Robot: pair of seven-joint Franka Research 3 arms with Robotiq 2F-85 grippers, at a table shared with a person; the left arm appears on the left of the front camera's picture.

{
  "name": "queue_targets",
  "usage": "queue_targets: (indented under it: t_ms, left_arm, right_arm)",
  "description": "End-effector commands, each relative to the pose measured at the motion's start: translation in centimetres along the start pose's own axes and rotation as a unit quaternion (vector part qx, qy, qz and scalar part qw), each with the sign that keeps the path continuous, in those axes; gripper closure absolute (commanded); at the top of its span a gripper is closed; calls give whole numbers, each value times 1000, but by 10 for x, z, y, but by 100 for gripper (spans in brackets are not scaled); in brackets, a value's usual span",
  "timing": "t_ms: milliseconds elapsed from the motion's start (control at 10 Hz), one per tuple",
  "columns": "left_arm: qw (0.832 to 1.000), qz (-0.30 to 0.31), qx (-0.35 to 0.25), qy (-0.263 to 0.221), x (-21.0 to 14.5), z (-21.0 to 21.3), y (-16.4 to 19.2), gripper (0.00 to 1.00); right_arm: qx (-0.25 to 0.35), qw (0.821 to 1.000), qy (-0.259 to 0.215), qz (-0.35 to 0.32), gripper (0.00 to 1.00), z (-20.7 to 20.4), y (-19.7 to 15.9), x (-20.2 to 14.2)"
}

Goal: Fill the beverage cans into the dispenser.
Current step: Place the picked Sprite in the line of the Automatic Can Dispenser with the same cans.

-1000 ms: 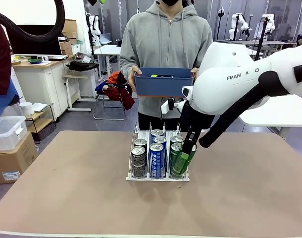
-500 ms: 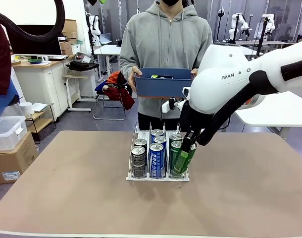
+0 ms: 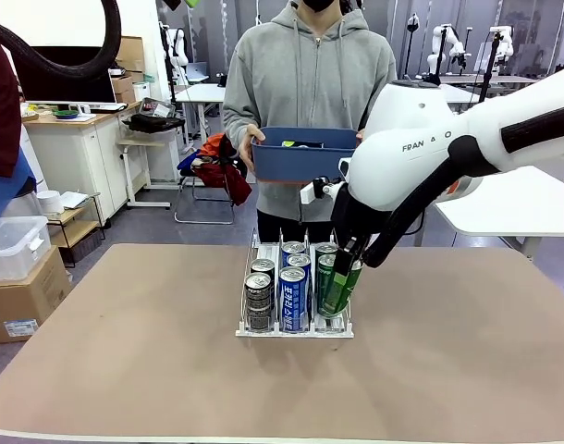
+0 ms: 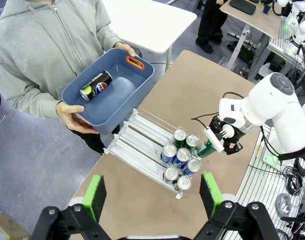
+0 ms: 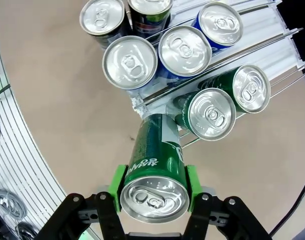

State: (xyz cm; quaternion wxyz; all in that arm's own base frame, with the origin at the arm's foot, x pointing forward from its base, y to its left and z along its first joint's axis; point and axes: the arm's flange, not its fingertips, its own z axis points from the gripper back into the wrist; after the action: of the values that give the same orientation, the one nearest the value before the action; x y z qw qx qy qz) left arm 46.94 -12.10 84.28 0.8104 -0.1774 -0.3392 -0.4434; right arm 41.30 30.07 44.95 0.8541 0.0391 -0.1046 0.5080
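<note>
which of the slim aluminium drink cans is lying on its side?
The dark can in the blue plastic bin the person holds. The cans in the clear wire-lane dispenser stand upright; the green can in the right gripper is only tilted.

Noted a person (image 3: 305,74) in a grey hoodie standing just behind the far edge of the brown surface (image 3: 125,370), holding a blue bin (image 3: 305,159) at waist height. Spotted an orange loop (image 4: 135,62) against the bin's inner wall in the left wrist view. Saw a cardboard box (image 3: 18,301) off the left edge, with a clear tub (image 3: 9,245) resting on it. Farther back, found a red garment (image 3: 222,174) draped over a chair and a white desk (image 3: 201,92) behind it.
</note>
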Motion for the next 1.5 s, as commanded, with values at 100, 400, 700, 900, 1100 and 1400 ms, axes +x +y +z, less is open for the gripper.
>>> queue_targets:
  t_ms: [100,400,700,900,1100,1400]
  left_arm:
    - [1000,-1,-3,1,1,3,1,0]
    - [1000,-1,-3,1,1,3,1,0]
    - [1000,-1,-3,1,1,3,1,0]
    - [1000,-1,-3,1,1,3,1,0]
    - [1000,-1,-3,1,1,3,1,0]
    - [1000,-1,-3,1,1,3,1,0]
  right_arm:
    - [-35,999,-6,-3,42,-7,-16,21]
    - [-23,1000,17,9,42,-21,-17,29]
    - [1,999,44,21,42,-36,-15,38]
    - [7,998,51,23,42,-41,-14,38]
    - [9,998,58,24,42,-42,-14,38]
    - [23,998,52,25,42,-47,-12,30]
